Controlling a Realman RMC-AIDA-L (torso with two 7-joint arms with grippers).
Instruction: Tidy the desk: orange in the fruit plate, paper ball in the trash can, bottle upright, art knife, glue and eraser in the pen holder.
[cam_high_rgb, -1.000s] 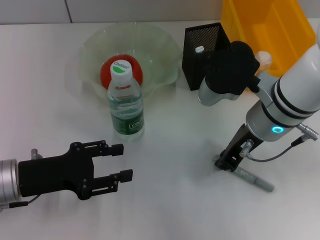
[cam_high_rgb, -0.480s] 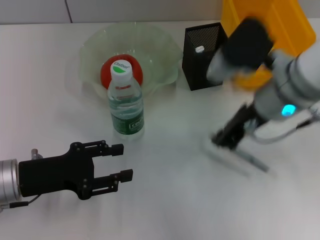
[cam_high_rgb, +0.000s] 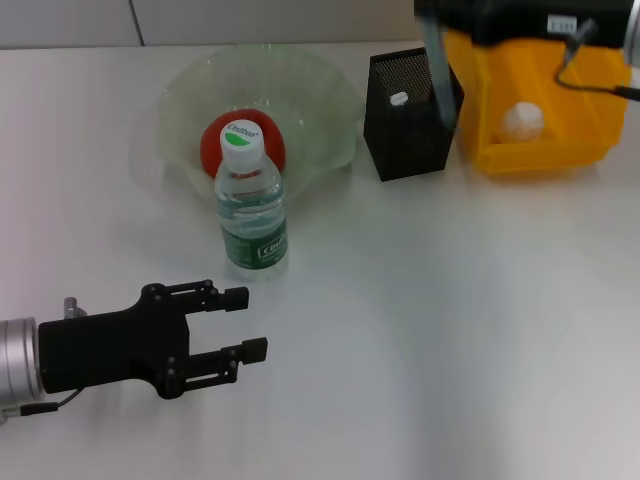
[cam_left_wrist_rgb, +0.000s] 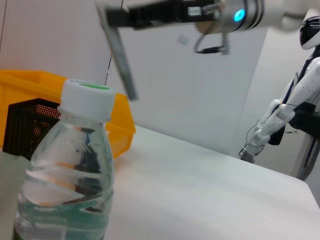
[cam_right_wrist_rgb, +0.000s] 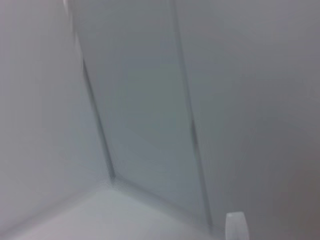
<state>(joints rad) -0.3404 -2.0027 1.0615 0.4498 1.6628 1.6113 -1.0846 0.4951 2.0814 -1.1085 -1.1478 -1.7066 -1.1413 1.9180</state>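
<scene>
My right gripper (cam_high_rgb: 437, 14) is raised at the back right, shut on the grey art knife (cam_high_rgb: 440, 80). The knife hangs blade-end down over the right edge of the black mesh pen holder (cam_high_rgb: 400, 135). The left wrist view shows that gripper (cam_left_wrist_rgb: 109, 16) and the knife (cam_left_wrist_rgb: 120, 55) behind the bottle. A white cap (cam_high_rgb: 399, 98) shows inside the holder; I cannot tell if it is the glue. The bottle (cam_high_rgb: 252, 205) stands upright before the fruit plate (cam_high_rgb: 330, 100), which holds the orange (cam_high_rgb: 212, 145). The paper ball (cam_high_rgb: 523, 120) lies in the yellow trash can (cam_high_rgb: 585, 110). The eraser is hidden. My left gripper (cam_high_rgb: 255, 322) rests open at the front left.
The trash can stands directly right of the pen holder, almost touching it. The bottle (cam_left_wrist_rgb: 70, 165) fills the near side of the left wrist view. Another robot (cam_left_wrist_rgb: 295, 100) stands beyond the far end of the white table (cam_high_rgb: 420, 330).
My right arm has lifted the art knife off the table at the front right and carried it up and back to the pen holder. The left arm has not moved.
</scene>
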